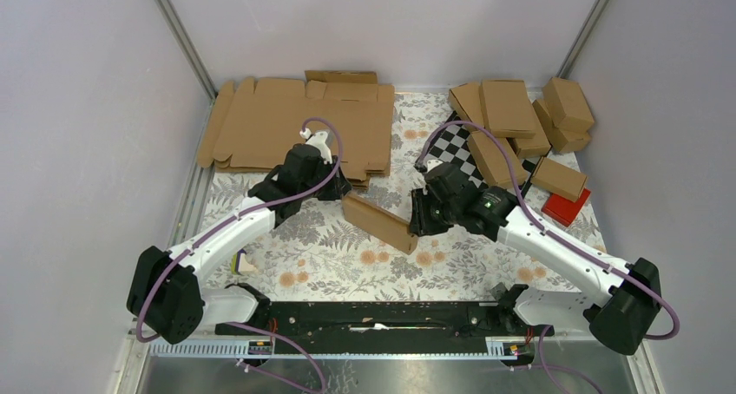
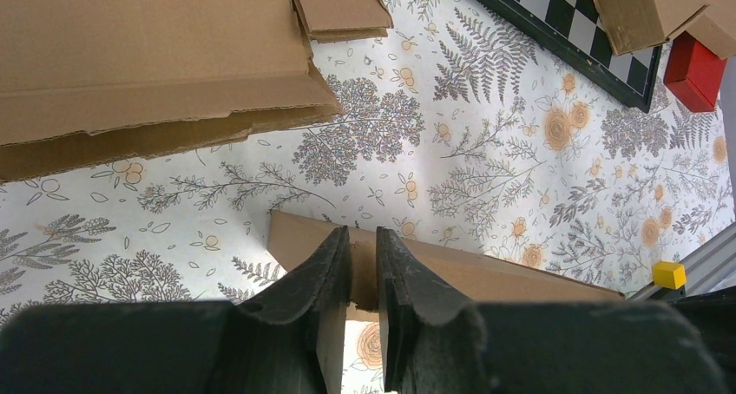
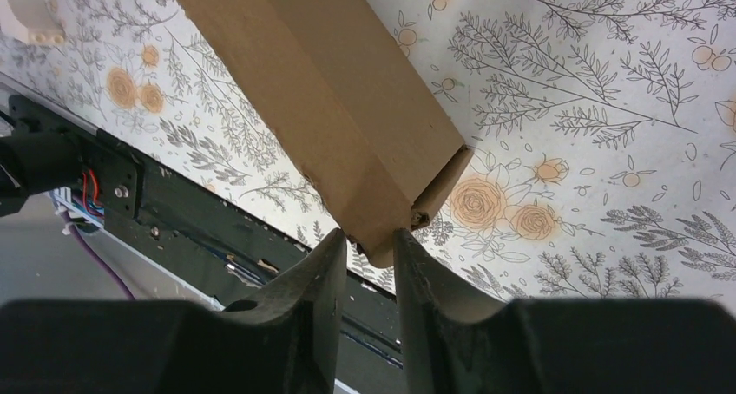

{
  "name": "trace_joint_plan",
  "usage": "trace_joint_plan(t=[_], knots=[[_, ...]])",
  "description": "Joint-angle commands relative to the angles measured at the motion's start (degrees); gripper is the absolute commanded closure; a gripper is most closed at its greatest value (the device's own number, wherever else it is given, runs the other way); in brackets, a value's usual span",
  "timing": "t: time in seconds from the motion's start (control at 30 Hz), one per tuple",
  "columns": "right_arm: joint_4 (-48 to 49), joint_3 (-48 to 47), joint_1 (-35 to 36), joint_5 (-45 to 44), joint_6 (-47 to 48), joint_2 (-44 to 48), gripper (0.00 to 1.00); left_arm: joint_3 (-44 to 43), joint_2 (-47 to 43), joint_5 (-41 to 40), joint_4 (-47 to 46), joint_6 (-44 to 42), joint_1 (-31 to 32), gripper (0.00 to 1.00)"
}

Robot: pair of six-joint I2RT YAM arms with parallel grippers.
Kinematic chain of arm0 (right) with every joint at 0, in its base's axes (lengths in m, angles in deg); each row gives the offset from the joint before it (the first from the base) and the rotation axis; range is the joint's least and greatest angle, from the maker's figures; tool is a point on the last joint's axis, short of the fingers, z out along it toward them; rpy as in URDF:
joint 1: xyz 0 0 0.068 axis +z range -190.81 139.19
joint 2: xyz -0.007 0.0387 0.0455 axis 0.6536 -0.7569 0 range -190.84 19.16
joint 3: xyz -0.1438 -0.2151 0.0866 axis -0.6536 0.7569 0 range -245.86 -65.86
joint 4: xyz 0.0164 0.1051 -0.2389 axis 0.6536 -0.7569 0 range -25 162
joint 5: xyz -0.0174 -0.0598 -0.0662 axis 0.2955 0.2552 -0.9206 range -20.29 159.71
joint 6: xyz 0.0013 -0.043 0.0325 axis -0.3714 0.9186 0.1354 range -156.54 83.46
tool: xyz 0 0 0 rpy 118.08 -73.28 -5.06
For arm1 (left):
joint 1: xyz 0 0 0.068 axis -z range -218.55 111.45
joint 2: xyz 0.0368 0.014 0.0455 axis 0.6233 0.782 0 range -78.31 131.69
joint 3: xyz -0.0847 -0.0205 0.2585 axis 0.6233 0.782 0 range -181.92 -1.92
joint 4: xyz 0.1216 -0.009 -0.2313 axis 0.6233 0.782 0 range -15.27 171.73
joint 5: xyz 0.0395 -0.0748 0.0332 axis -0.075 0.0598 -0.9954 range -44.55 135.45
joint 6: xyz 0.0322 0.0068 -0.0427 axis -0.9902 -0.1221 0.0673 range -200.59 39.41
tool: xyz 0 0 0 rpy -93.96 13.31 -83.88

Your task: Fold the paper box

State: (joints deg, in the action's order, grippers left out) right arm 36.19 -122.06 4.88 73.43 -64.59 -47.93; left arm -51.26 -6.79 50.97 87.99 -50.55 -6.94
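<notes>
At the far left, a stack of flat cardboard sheets (image 1: 286, 129) lies against the back of the flower-patterned tabletop (image 1: 321, 246). The left arm reaches inward just in front of that stack. The left fingers (image 2: 325, 268) are clenched on a thin cardboard edge at the left end of the paper box (image 1: 379, 223), and the left wrist view shows the panel pinched between them.

The paper box is a slim brown oblong near the middle of the tabletop, between the two arms. It runs at a slant from upper left to lower right in the top view. Its right end is closed off by a small flap that stands slightly ajar.

The right fingers (image 3: 317, 272) stand close on either side of the lower corner of that right end, with only a narrow gap between them. The pictures do not settle whether they are pressing the cardboard or only bracketing it.

Further right and back, a black-and-white chequered board (image 1: 458, 151) lies partly under a heap of folded brown cartons (image 1: 508, 108). A small red block (image 1: 566, 207) sits just beside the nearest carton, at the right edge.
</notes>
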Motion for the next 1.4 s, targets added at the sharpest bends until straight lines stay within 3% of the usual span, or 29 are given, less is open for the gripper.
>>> trace_joint_plan(t=[0.0,0.37,0.5,0.57,0.67,0.77,1.37], knots=[[3.7,0.5,-0.3,-2.4,-3.4,0.7,0.7,0.8,-1.9,-0.5,-1.4,0.3,0.5,0.79],[5.4,1.2,-0.3,-3.4,-8.2,-0.1,0.84,1.4,-2.4,-0.4,-1.5,1.0,1.3,0.8],[5.1,0.2,-0.3,-3.3,-7.1,0.6,0.84,1.4,-2.3,-0.6,-1.5,1.0,1.6,0.8],[3.8,-1.3,-0.3,-2.2,-3.8,0.1,0.79,1.4,-2.2,-0.7,-1.5,0.9,1.8,0.8],[-1.2,-4.9,-0.3,1.9,2.8,-3.2,0.6,1.3,-2.2,-0.7,-1.5,0.9,1.9,0.8],[-6.1,-7.4,-0.3,2.0,6.0,-6.3,0.52,1.3,-2.1,-0.9,-1.5,0.9,1.9,0.8],[-10.9,-6.3,0.8,-3.3,8.6,-3.9,0.49,0.6,-1.9,-1.9,-0.6,0.5,2.3,0.79]])
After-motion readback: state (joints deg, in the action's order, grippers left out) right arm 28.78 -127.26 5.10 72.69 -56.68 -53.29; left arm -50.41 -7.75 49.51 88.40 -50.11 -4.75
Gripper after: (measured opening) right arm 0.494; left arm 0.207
